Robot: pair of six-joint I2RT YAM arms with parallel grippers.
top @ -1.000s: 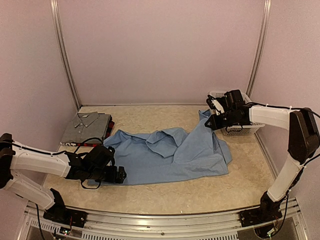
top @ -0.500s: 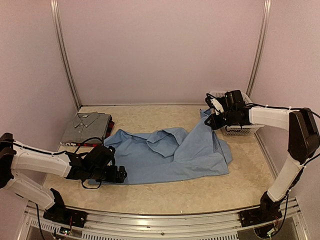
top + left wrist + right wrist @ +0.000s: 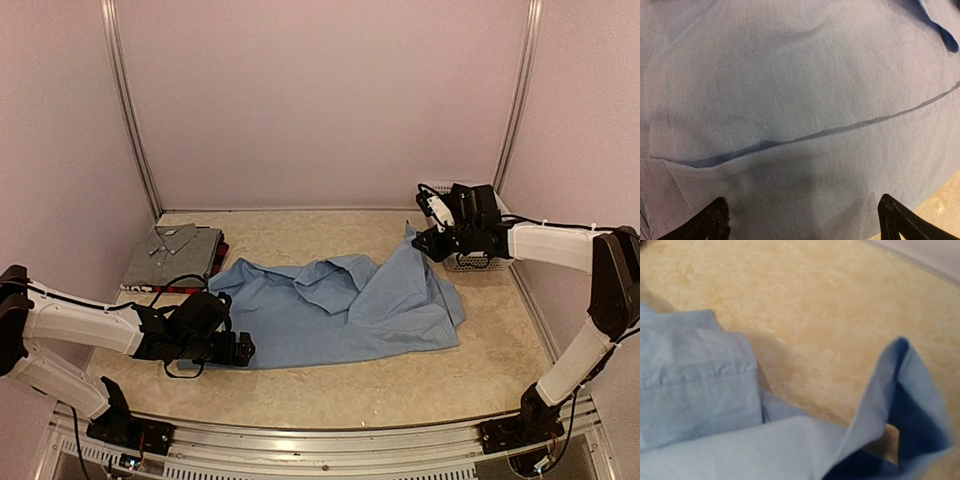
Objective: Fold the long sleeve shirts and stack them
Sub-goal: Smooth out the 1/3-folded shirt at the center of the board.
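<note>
The light blue shirt lies crumpled and spread across the middle of the table. Its far right corner stands raised right at my right gripper. In the right wrist view the blue cloth drapes close under the camera and hides the fingers. My left gripper is open and low over the shirt's near left edge, with bare cloth between its fingertips. The grey shirt lies folded at the back left on the red-and-black plaid one.
A white mesh basket stands at the back right, directly behind my right gripper. Metal rails run up the back corners. The marbled table has a metal rail along its near edge.
My right gripper has risen slightly and turned a little, with the shirt's raised corner staying beside it. The left arm has barely moved.
</note>
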